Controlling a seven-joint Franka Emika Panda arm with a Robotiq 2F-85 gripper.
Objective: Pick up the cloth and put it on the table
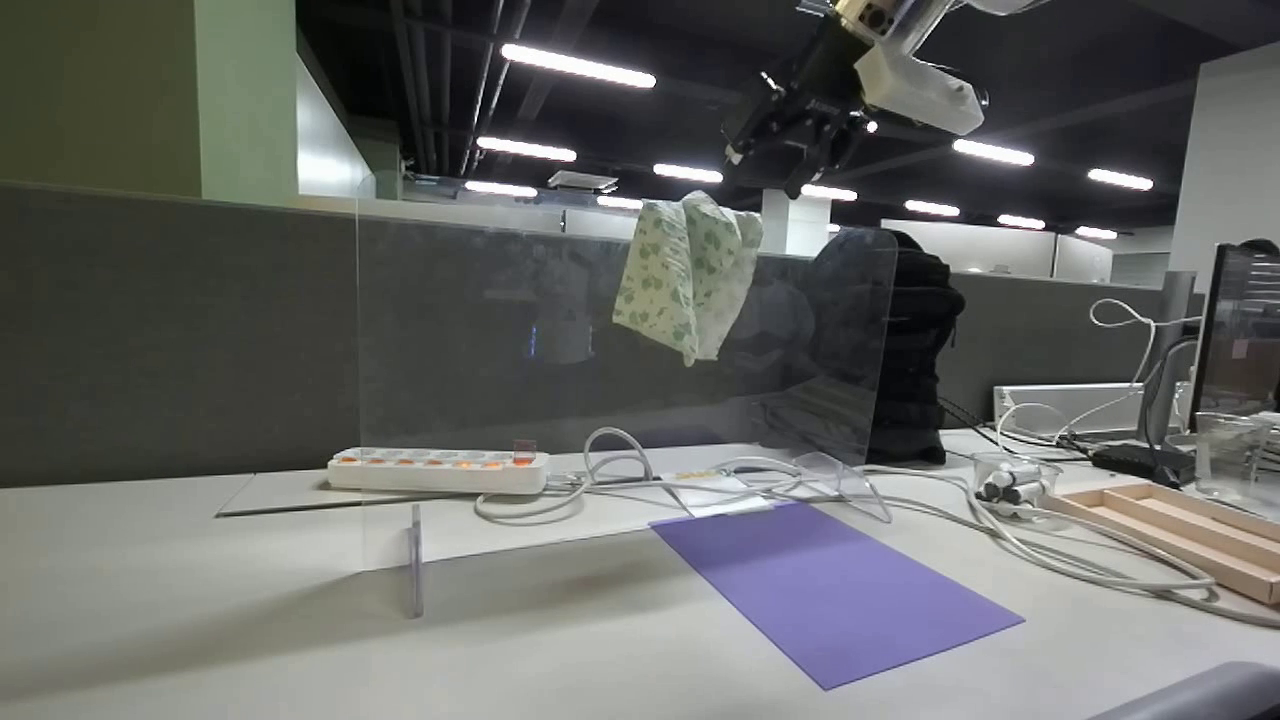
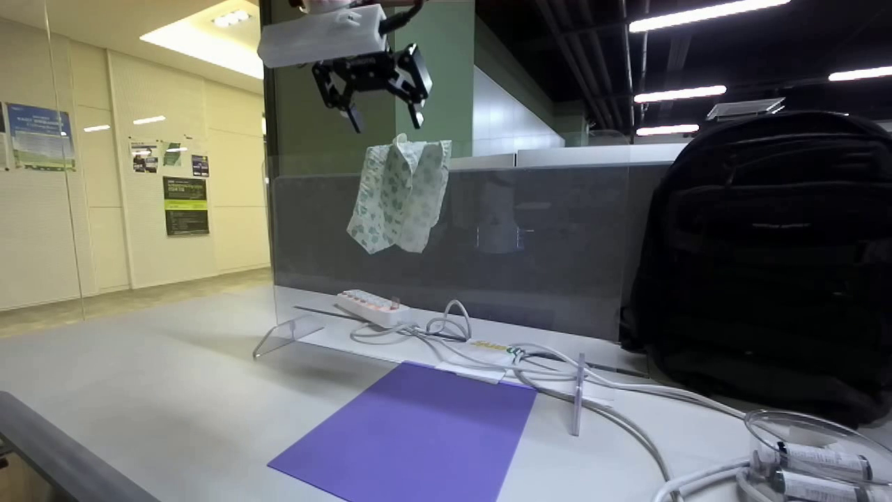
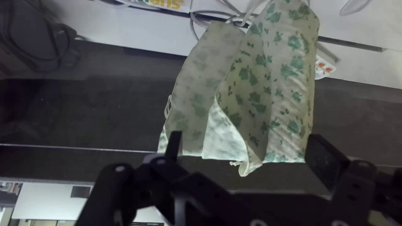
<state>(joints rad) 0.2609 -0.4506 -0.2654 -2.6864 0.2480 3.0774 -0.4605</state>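
The cloth [image 1: 685, 275] is whitish with green leaf-like prints. It hangs folded over the top edge of a clear upright panel [image 1: 470, 360], well above the white table [image 1: 200, 590]. In an exterior view the cloth [image 2: 401, 199] has a small peak standing up at its top edge. My gripper [image 1: 764, 172] is open and empty, above the cloth and apart from it in both exterior views [image 2: 388, 127]. In the wrist view the cloth [image 3: 289, 78] lies beyond the fingers [image 3: 243, 140], with its curled top corner between them in the picture.
A purple sheet [image 1: 840, 590] lies on the table in front of the panel. A power strip [image 1: 440, 475] and loose cables [image 2: 453, 335] lie behind and under it. A black backpack [image 2: 766, 265], a clear cup with vials [image 1: 1015, 485] and a pinkish tray [image 1: 1170, 535] stand nearby.
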